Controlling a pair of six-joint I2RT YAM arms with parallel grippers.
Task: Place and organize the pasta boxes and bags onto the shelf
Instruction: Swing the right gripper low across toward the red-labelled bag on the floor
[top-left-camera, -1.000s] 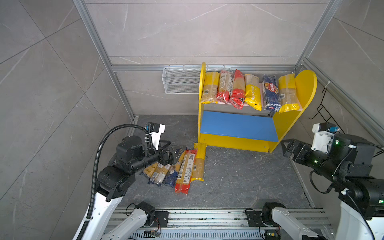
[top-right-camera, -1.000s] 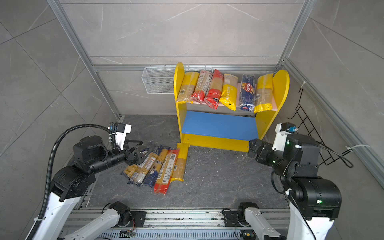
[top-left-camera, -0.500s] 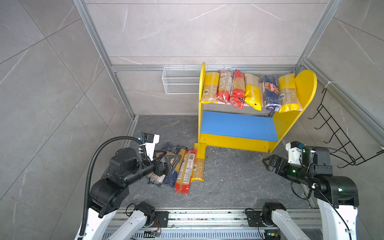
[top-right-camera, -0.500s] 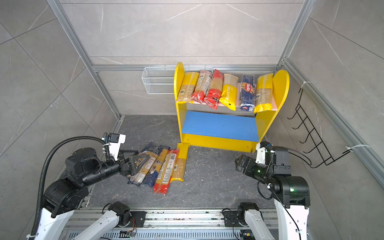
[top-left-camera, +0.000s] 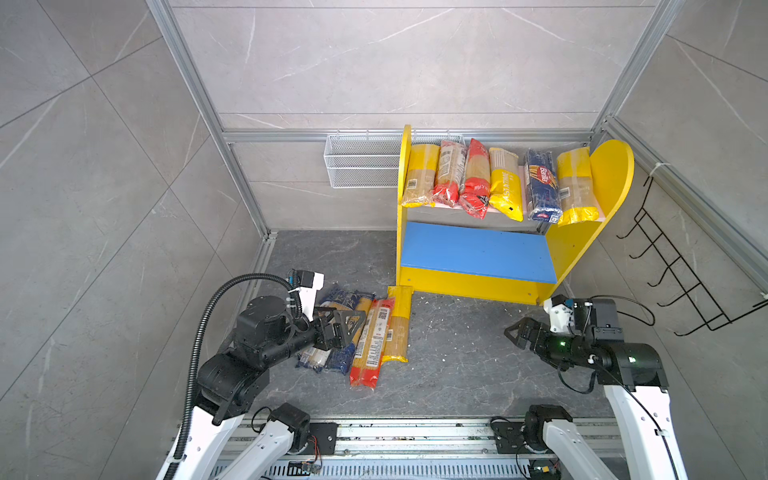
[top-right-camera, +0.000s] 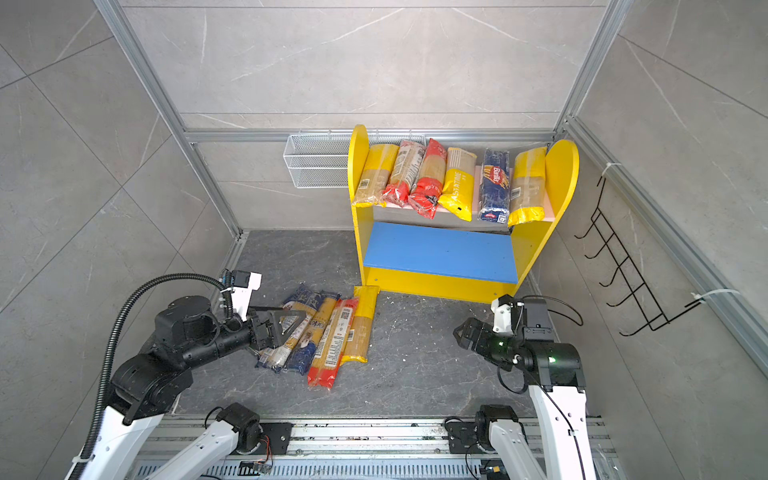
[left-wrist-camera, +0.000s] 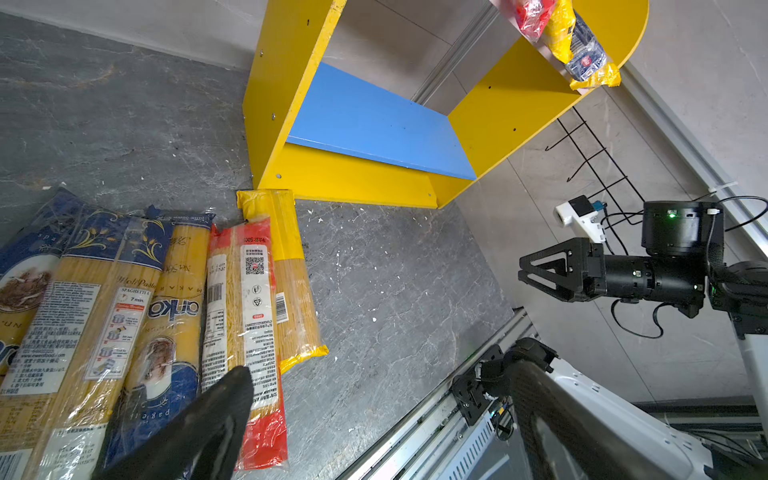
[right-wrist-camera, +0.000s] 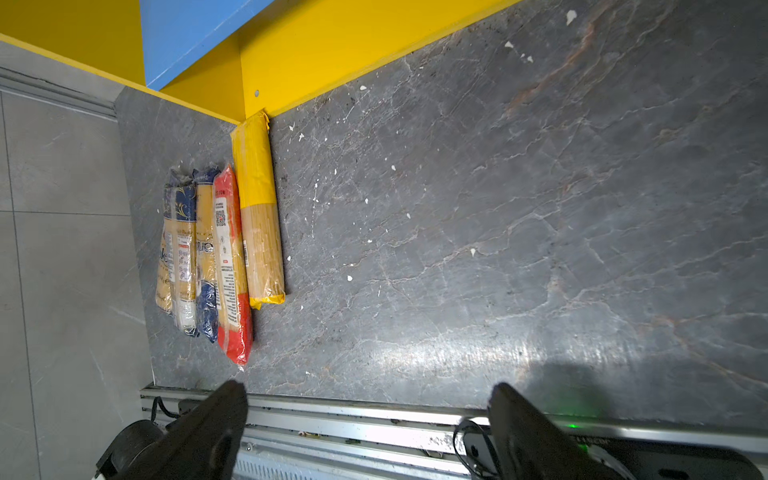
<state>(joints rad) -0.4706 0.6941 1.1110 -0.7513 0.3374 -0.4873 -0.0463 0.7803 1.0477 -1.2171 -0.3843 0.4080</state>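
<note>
Several pasta packets lie side by side on the dark floor left of the shelf's front: a yellow one (top-left-camera: 398, 328) (right-wrist-camera: 258, 216), a red one (top-left-camera: 372, 347) (left-wrist-camera: 253, 316) and blue-and-yellow ones (top-right-camera: 305, 332) (left-wrist-camera: 162, 332). Several more packets (top-left-camera: 498, 183) rest on the upper board of the yellow shelf (top-left-camera: 611, 178); its blue lower board (top-right-camera: 440, 253) is bare. My left gripper (top-left-camera: 355, 323) (top-right-camera: 297, 322) (left-wrist-camera: 386, 370) hangs open high above the floor packets. My right gripper (top-left-camera: 510, 332) (top-right-camera: 457, 332) (right-wrist-camera: 368, 395) is open and empty over bare floor, front right.
A white wire basket (top-left-camera: 361, 162) hangs on the back wall left of the shelf. A black wire hook rack (top-left-camera: 681, 270) leans on the right wall. A metal rail (top-left-camera: 415, 432) runs along the front. Pale crumbs dot the floor.
My right arm has come down and away from the shelf's right side to low over the front-right floor. My left arm has sunk lower over the floor packets.
</note>
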